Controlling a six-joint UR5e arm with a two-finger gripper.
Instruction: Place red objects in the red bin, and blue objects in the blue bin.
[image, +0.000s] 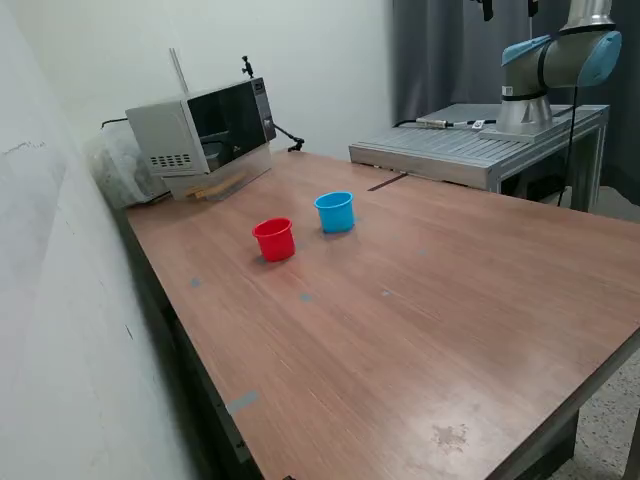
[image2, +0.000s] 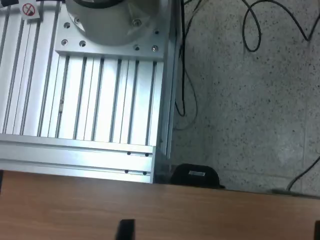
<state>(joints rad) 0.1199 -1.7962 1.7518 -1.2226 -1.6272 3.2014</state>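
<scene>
Red and blue cubes are nowhere to be seen on the wooden worktop (image: 420, 300); only the small red plastic cup (image: 274, 239) and the small light blue plastic cup (image: 335, 212) stand there, close together but apart, upright, near the grey microwave oven (image: 205, 135). Any cubes may already lie inside the cups, whose interiors cannot be made out. The arm (image: 560, 60) is raised over its ribbed aluminium base plate (image2: 85, 105), well apart from the cups. The claw is cut off: two dark finger tips barely show at the wrist view's edge, but they are far apart, so it is open. Risk: with the cups so close, a descent could knock one over.
</scene>
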